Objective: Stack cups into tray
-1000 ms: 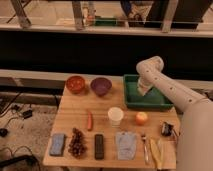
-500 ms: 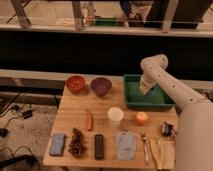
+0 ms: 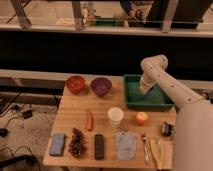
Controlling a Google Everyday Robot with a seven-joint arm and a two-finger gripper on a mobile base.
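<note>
While pincer (image 3: 144,90) seemingly enters tray (image 3: 131,101), one cup (image 3: 115,116) waits.

A wooden table (image 3: 75,112) carries a red-orange bowl (image 3: 76,84) and a purple bowl (image 3: 101,86) side by side along its far edge, with a small orange-red carrot or pepper (image 3: 90,120) lying nearer the middle and an orange fruit (image 3: 142,118) further right. Along the near edge, from left to right, lie a blue sponge (image 3: 57,144), a bunch of dark grapes (image 3: 77,142), a black remote-like bar (image 3: 99,146), a folded grey-blue cloth (image 3: 125,145), a fork or spoon (image 3: 145,148) and a banana (image 3: 156,153). A small dark object (image 3: 167,129) sits near the right edge; what it is cannot be made out.

The gripper (image 3: 144,89) is over the far right of the table.
</note>
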